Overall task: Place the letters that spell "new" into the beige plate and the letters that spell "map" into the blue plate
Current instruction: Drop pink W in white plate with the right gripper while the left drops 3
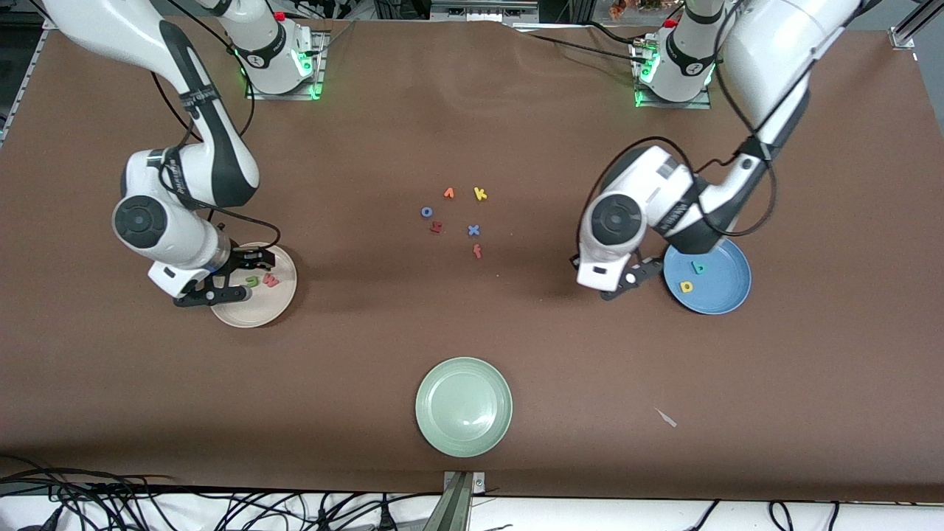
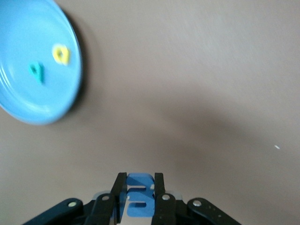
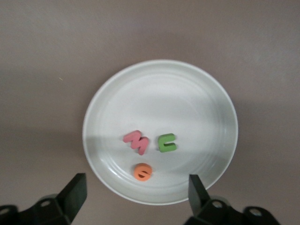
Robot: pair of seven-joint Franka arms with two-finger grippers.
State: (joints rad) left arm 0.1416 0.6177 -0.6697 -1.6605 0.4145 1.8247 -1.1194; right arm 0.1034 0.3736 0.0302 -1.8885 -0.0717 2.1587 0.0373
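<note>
— So, how far along? "New"?
— All three lie in the beige plate [image 3: 159, 84], under the wide-open right gripper [image 3: 136, 192].
— "Map"?
— The a [image 2: 61, 54] and p [image 2: 36, 71] are in the blue plate [image 2: 18, 101]; the left gripper [image 2: 139, 199], beside it, clamps the m [image 2: 139, 197].

The n [image 3: 167, 143], e [image 3: 142, 171] and w [image 3: 136, 141] lie in the beige plate [image 1: 284, 299] (near the right arm's table edge). The a [image 1: 686, 286] and p [image 1: 697, 268] lie in the blue plate [image 1: 730, 295].

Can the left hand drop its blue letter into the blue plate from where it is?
Probably yes, after a short move. The left hand hangs over bare table just beside the blue plate, shut on the blue letter. Nothing stands between them, and the plate holds only two small letters, leaving plenty of room.
</note>
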